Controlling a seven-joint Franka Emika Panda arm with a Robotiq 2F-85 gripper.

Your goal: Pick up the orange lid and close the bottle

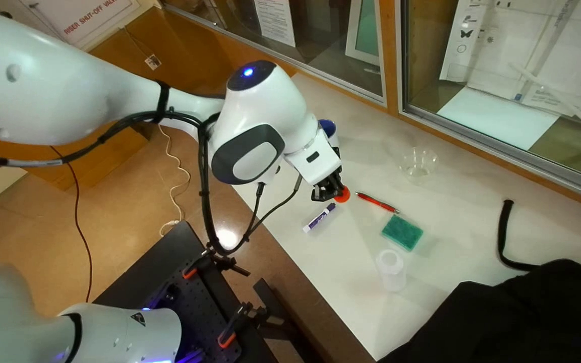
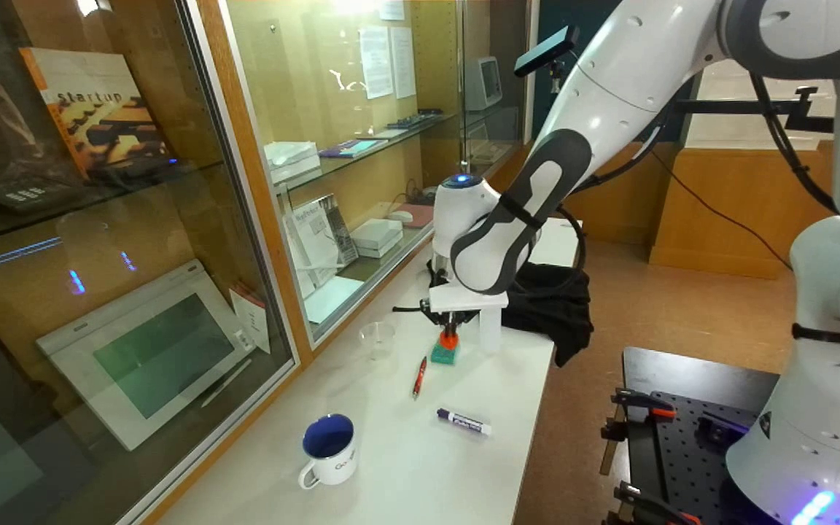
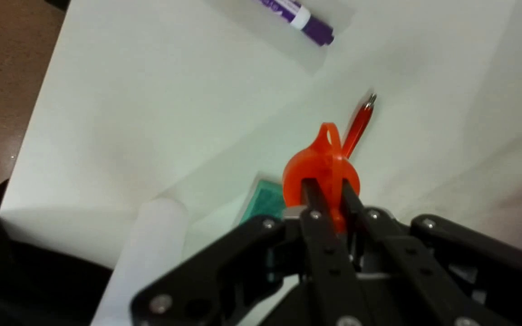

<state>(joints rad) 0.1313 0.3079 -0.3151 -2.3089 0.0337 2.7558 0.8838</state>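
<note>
"What have you got?"

"The orange lid (image 3: 317, 160), pinched in my gripper (image 3: 329, 189) above the counter (image 1: 457, 227)."

"And the bottle (image 1: 392, 272)?"

"From my gripper, it lies toward the counter edge nearer my base (image 1: 124, 333), standing upright near the black cloth (image 1: 512, 312). With its long axis vertical, I'd judge I should carry the lid toward that edge, then come straight down."

I work somewhere institutional: in an exterior view, wood-framed glass showcases (image 1: 389, 55) at one o'clock, white red-lettered valve sign (image 1: 89, 22) at ten.
</note>
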